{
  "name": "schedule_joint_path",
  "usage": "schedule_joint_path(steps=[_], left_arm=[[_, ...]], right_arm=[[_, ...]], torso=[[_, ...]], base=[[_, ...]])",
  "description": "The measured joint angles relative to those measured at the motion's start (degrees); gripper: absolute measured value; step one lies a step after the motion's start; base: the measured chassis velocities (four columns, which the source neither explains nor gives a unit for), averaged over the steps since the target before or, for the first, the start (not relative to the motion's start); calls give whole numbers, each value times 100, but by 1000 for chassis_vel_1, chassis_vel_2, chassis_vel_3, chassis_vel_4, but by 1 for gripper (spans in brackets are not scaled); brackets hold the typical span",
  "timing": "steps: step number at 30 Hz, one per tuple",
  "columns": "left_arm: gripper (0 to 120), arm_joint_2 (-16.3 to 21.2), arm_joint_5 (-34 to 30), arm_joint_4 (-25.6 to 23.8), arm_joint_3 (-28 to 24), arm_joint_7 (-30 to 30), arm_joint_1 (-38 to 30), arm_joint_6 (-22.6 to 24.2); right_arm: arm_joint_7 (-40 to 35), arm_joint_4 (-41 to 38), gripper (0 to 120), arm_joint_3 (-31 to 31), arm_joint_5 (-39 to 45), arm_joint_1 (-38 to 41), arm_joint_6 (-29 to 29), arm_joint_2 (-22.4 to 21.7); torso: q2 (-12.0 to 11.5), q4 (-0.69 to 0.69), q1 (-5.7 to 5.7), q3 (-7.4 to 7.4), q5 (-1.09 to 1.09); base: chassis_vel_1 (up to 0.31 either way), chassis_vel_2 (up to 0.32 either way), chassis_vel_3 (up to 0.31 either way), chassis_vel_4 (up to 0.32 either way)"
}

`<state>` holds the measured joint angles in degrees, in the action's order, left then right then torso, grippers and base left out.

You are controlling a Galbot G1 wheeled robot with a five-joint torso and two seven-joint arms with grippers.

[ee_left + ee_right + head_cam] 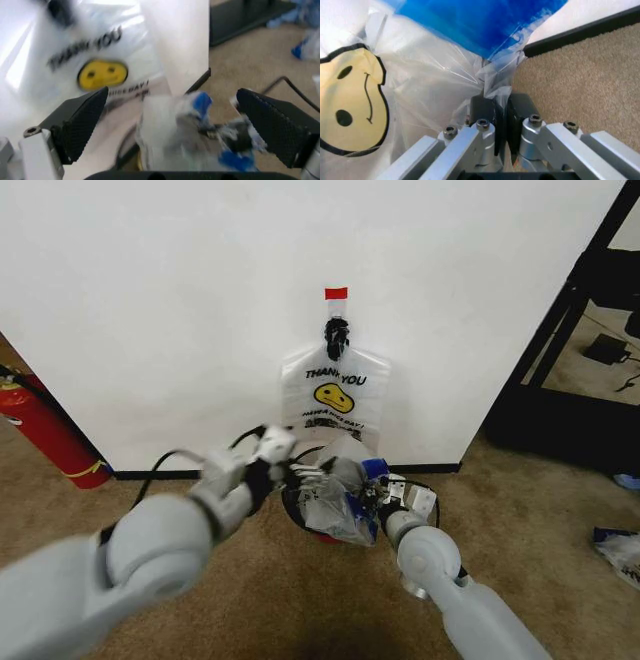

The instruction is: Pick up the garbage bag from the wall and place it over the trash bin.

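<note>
Carefully: right gripper, pinching the garbage bag, should pull toward four o'clock while the spread-open left gripper re-grips the rim over the trash bin.

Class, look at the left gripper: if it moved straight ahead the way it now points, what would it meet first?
Most likely the garbage bag crumpled over the bin, lying just ahead between the open left gripper's fingers. Depth is unclear; the wall lies beyond.

The scene is being lit evenly and brightly from above. The wall is being washed out to plain white, and a soft shadow is being cast on the carpet near the robot. The left wrist view is being smeared by blur, and the hanging bag is being overexposed at its edge.
</note>
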<state>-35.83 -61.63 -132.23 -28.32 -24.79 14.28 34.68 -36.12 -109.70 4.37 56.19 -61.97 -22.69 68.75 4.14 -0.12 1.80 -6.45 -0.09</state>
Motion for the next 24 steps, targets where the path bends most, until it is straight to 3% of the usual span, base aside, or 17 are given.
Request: schedule_joint_path(steps=[4,10,12,17,24], left_arm=[[100,-326,62,316,-971,146,-1091,368],[100,-809,935,621,-2556,741,-2504,588],[100,-881,1165,684,-2717,836,-2624,586],[100,-1219,2858,1111,-3658,1519,-3204,399],[99,-1308,3449,1332,-4190,1821,-3362,394]], right_arm=[[18,-49,1,36,-87,-121,26,78],[17,-50,1,55,-112,-168,34,112],[17,-51,1,57,-109,-170,35,110],[3,-152,1,82,-97,-252,35,84],[-3,-226,1,134,-81,-334,34,10]], torso=[[0,0,0,0,-2],[0,3,0,0,1],[0,2,0,0,0],[0,2,0,0,0],[0,4,-1,0,-2]], base=[[0,0,0,0],[0,0,0,0],[0,0,0,0],[0,0,0,0],[0,0,0,0]])
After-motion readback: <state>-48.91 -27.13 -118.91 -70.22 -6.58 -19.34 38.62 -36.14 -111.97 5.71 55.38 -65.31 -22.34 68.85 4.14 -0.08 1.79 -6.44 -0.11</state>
